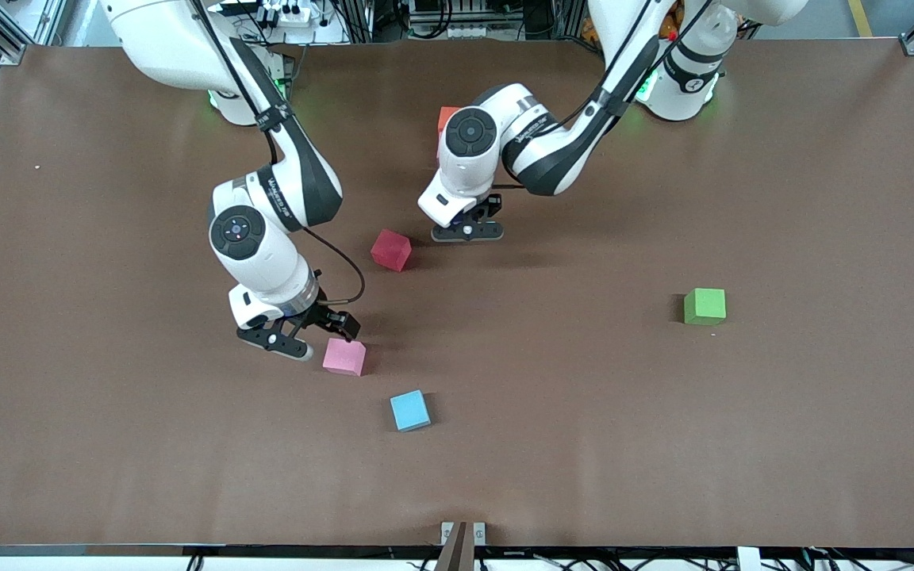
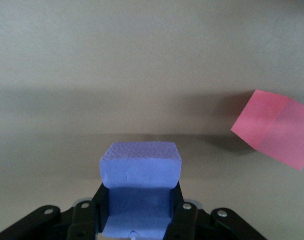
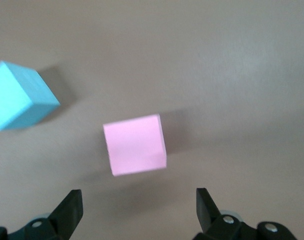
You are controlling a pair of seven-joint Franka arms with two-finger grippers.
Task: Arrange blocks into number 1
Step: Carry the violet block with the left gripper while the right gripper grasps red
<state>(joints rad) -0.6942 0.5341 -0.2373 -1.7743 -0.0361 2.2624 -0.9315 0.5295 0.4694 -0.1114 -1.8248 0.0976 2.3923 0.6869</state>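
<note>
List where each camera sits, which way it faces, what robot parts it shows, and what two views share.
Front view: high across the table, facing both arms; left gripper beside the red block, right gripper by the pink block.
Left wrist view: on that wrist, facing down; fingers shut on a purple block.
Right wrist view: on that wrist, facing down; open fingers.
Shared: pink block, light blue cube.
</note>
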